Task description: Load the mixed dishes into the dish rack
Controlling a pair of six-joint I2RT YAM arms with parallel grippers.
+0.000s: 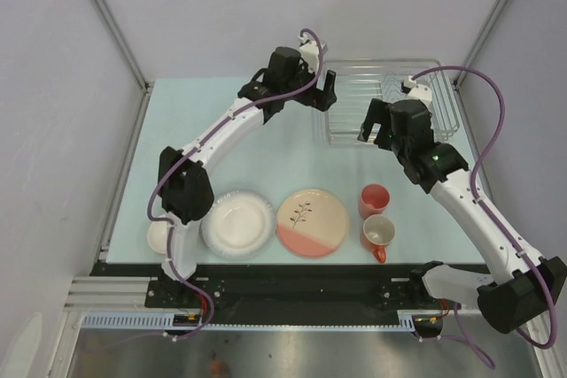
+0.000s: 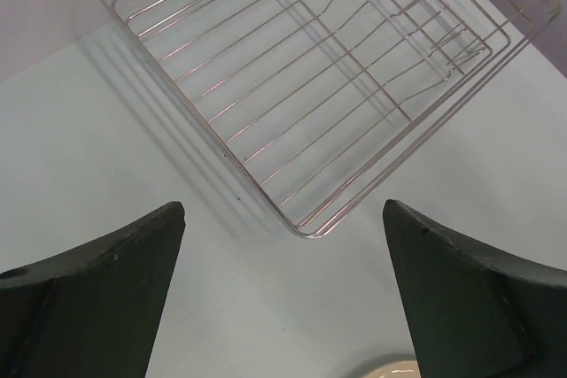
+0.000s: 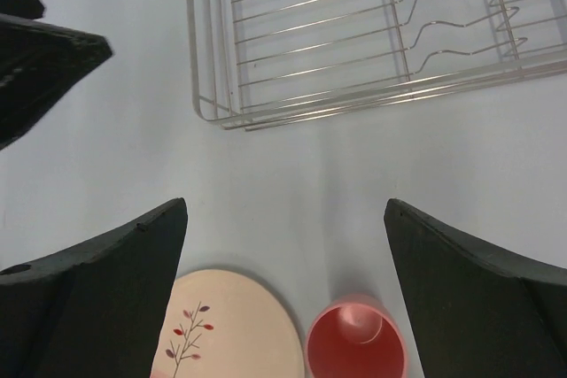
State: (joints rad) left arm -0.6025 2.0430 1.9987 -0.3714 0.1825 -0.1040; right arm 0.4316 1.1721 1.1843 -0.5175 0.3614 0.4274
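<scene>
The silver wire dish rack stands at the back right with nothing in it. Along the front lie a white ruffled-rim plate, a cream plate with a salmon segment, a pink cup and an orange mug. A small white bowl peeks out behind the left arm's base. My left gripper hangs open by the rack's left edge, above the rack corner. My right gripper is open over the rack's front edge, with the cream plate and pink cup below it.
The rack's upright divider prongs rise in its right half. The left arm's black gripper shows at the upper left of the right wrist view. Grey walls close in the pale blue table on three sides.
</scene>
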